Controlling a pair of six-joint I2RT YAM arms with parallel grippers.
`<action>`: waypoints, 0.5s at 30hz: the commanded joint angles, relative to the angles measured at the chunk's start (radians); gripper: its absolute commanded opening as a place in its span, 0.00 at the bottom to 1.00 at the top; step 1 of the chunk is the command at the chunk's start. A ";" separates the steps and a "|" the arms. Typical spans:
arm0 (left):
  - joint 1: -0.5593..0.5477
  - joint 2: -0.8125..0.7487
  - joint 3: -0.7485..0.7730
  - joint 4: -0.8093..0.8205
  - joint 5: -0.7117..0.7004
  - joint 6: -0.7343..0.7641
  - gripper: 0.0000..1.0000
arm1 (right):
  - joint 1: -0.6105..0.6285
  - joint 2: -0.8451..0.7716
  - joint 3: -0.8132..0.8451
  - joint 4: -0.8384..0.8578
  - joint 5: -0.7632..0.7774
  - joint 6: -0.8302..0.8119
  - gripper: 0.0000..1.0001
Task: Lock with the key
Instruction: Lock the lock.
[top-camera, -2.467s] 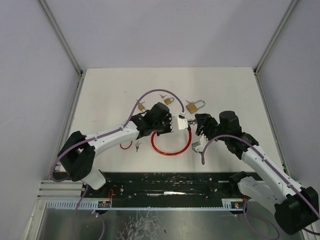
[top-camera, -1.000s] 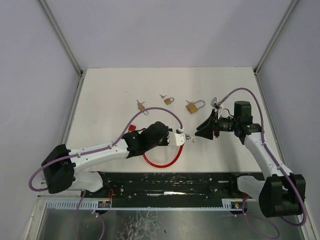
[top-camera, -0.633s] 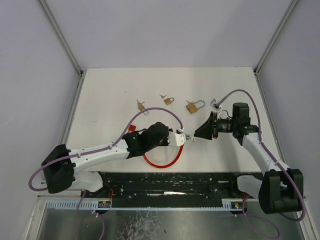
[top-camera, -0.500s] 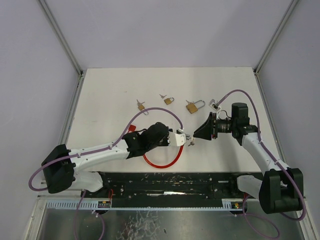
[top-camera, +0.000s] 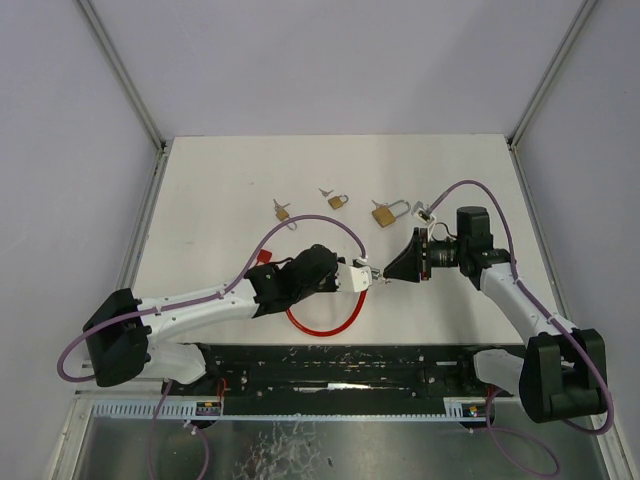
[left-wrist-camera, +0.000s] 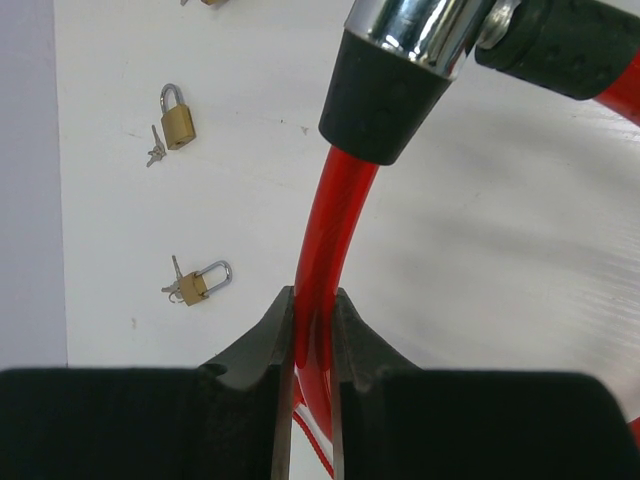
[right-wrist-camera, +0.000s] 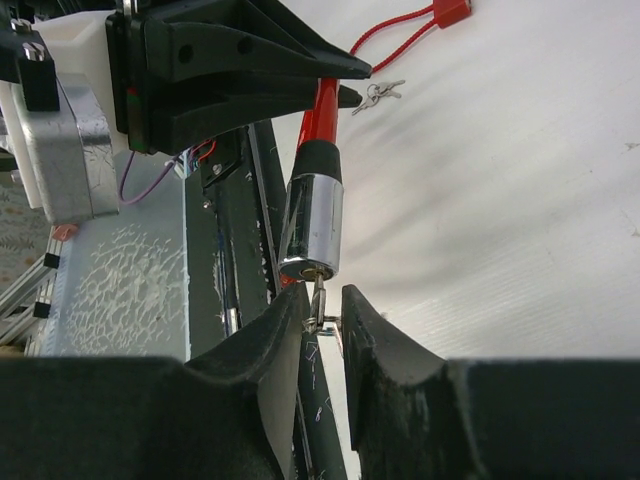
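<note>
- One cable lock (top-camera: 322, 322); its red loop sits by the near edge of the table (top-camera: 220, 180); its chrome cylinder (right-wrist-camera: 312, 225) is held up between the two arms.
- Left gripper (left-wrist-camera: 312, 315): fingers pressed onto the red cable, just under the cylinder's black collar.
- Right gripper (right-wrist-camera: 322, 312): closing on one key (right-wrist-camera: 318, 296); the key's tip is at the cylinder's keyhole end; how deep, can't tell.
- Three brass padlocks (top-camera: 338, 201) in a row farther back, well apart from both grippers.
</note>
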 joint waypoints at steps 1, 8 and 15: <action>-0.007 -0.003 0.039 0.064 -0.018 -0.019 0.00 | 0.017 0.007 0.011 -0.018 -0.008 -0.032 0.28; -0.008 0.000 0.042 0.059 -0.016 -0.021 0.00 | 0.024 0.010 0.015 -0.041 0.007 -0.054 0.23; -0.007 -0.001 0.043 0.060 -0.015 -0.024 0.00 | 0.030 0.019 0.025 -0.072 0.011 -0.085 0.14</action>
